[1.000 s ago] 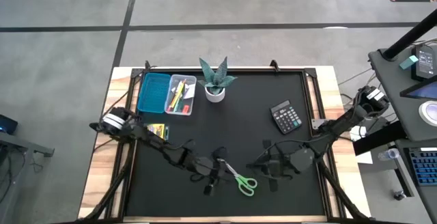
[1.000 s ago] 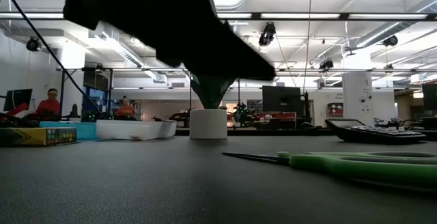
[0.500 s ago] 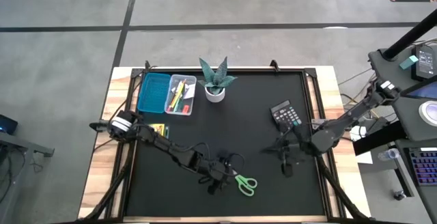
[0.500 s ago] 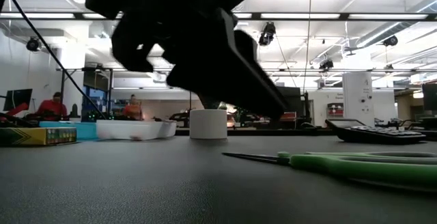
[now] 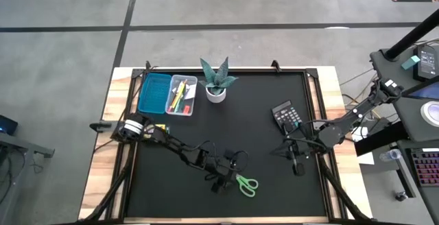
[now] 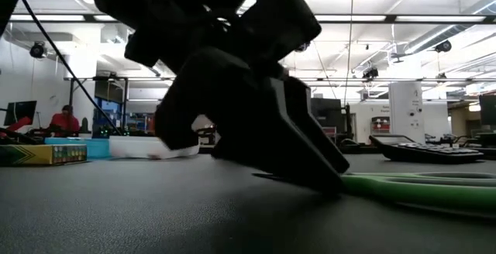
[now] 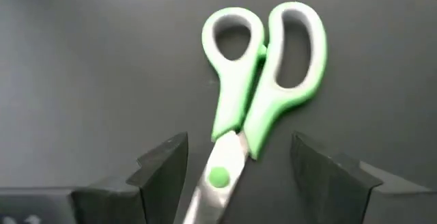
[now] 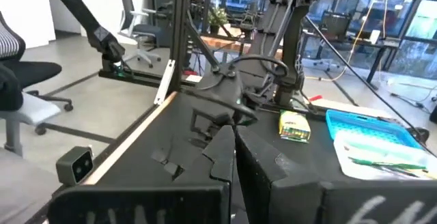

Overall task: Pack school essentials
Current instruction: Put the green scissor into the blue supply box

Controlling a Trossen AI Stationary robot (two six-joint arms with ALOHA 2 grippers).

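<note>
Right gripper (image 8: 234, 157) closed; yellow crayon box (image 8: 295, 126) beside blue tray (image 8: 369, 127)

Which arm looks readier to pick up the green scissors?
The left. Its tool hangs open right over the scissors, a finger on either side of the blades. The right tool is shut, off near the calculator.
</note>
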